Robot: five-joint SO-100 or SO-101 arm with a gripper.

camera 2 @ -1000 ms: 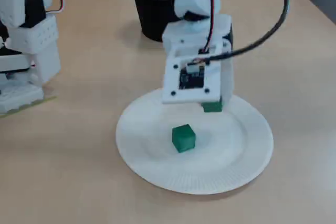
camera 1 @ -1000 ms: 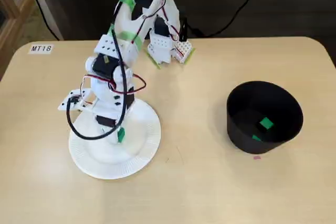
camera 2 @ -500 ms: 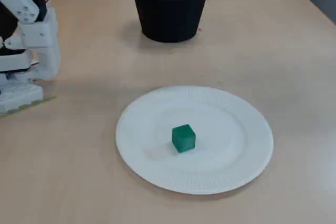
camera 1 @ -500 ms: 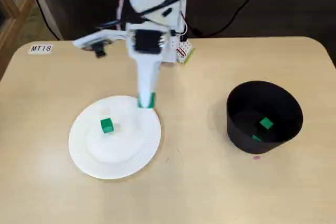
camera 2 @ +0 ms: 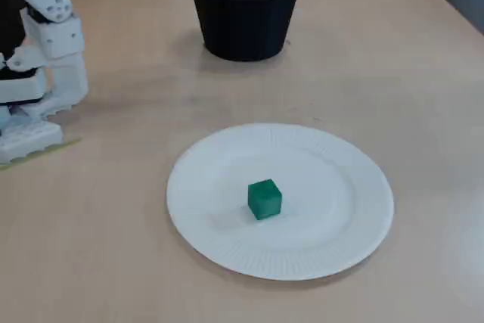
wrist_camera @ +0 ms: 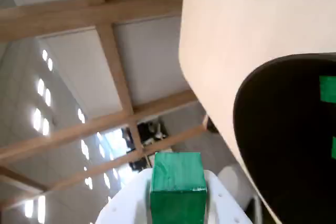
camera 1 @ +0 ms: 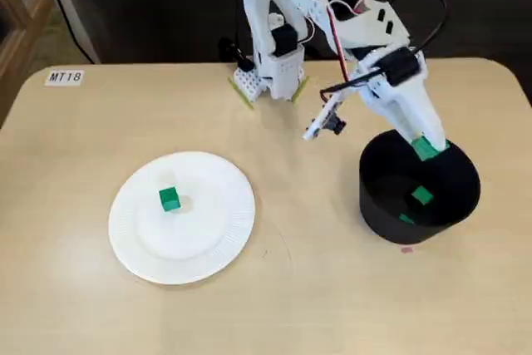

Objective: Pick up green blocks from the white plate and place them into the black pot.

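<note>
- Fixed view from above: gripper (camera 1: pixel 425 146) clamped on 1 green cube, the held block (camera 1: pixel 427 152), over the back rim of the pot (camera 1: pixel 371 199).
- Pot is 1 pc, black, round, matte, open top. The 2 pot blocks (camera 1: pixel 421 196) lie on its floor, below and just in front of the gripper.
- 1 plate block (camera 1: pixel 169 199), a green cube, sits well apart to the gripper's left in this view. It rests on the 1 white plate (camera 1: pixel 212 247), round w/ ribbed rim, paper-like.
- Table (camera 1: pixel 316 297) is pale wood-look w/ rounded corners. Bare top btwn plate & pot; pot is near the right edge.
- Wrist view: held block fills the btm centre, pinched btwn white fingers (wrist_camera: pixel 223 205). Pot's dark inside is to the right, w/ 2 green bits at the frame edge. Table edge curves just beside the pot.
- Other fixed view: gripper out of frame, only the arm base (camera 2: pixel 41 85) at left. 1 cube near plate centre, w/ white room all round it. Pot is at the far edge, apart from the plate.
</note>
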